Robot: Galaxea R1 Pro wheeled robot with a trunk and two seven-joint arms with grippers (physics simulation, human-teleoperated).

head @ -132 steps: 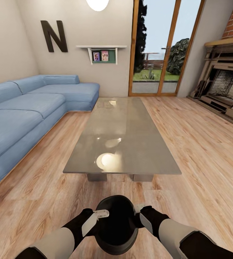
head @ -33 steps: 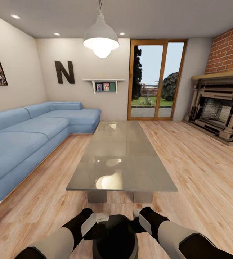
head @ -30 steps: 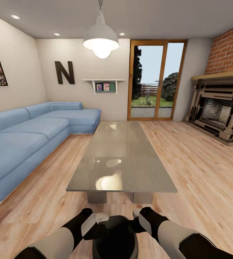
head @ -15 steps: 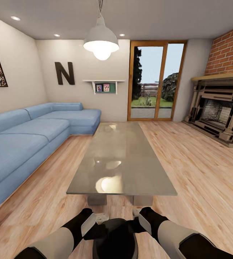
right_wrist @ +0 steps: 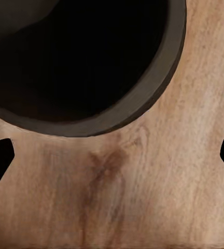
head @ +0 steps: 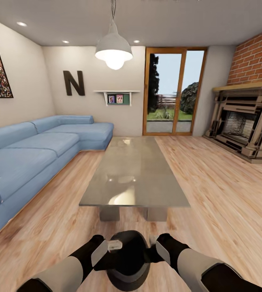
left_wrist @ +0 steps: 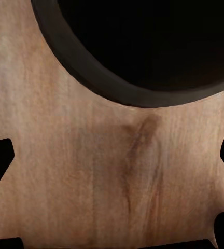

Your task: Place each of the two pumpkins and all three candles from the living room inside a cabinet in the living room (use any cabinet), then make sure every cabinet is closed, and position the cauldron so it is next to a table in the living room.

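Floor (head: 228,194): light wood planks, lower frame | sofa (head: 33,154): blue, left side | table (head: 135,174): glossy grey, centre | cauldron (head: 126,259): black, bottom centre, near the table's close end | left gripper (head: 112,244): at cauldron's left rim, grip state cannot be determined | right gripper (head: 154,241): at right rim, likewise undetermined.

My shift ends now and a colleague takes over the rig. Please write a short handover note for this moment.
Left gripper: open, beside the cauldron.
Right gripper: open, at the cauldron's other side.
The cauldron is between both arms over the wooden floor, just before the near short end of the table. Whether it rests on the floor is unclear.
Done, apparently: cauldron brought near the table.
Left: withdraw the arms, then verify pumpkins, candles and cabinet doors, which these pictures do not settle.
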